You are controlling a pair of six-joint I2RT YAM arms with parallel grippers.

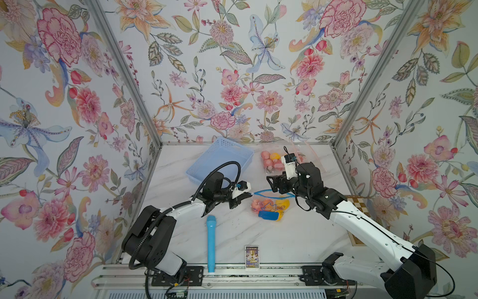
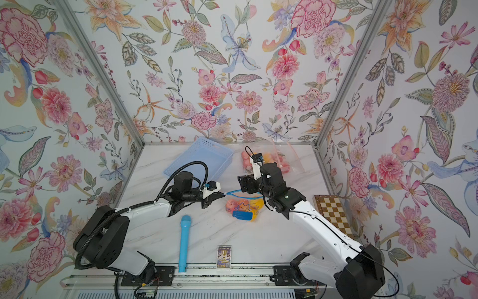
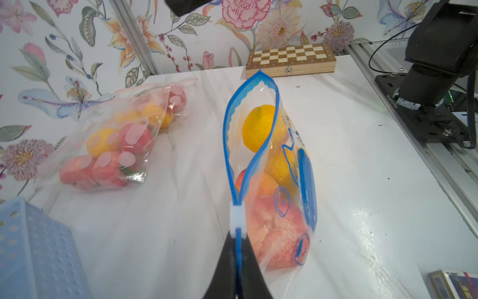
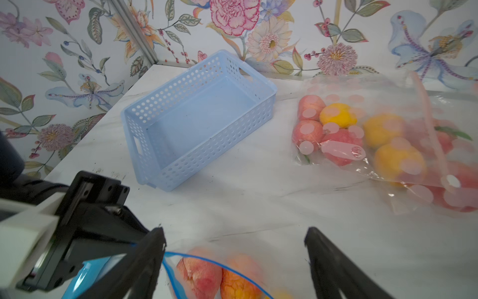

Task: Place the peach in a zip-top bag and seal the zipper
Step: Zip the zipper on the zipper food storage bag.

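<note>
So mid-table (image 1: 284,238) there's the zip-top bag (image 1: 266,204), with the left gripper (image 1: 246,196) at its left end and the right gripper (image 1: 270,184) over its mouth. Peaches (image 3: 279,233) and lemons (image 3: 258,126) are inside it. Behind it to the left sits the basket (image 1: 219,160), and behind it to the right, near the back wall, a second bag of fruit (image 1: 274,160). In front and left of the zip-top bag lies the toy microphone (image 1: 211,243), running front to back. A card box (image 1: 251,257) is near its right, at the front edge. The folded chessboard (image 2: 332,214) is over at the right edge.
</note>
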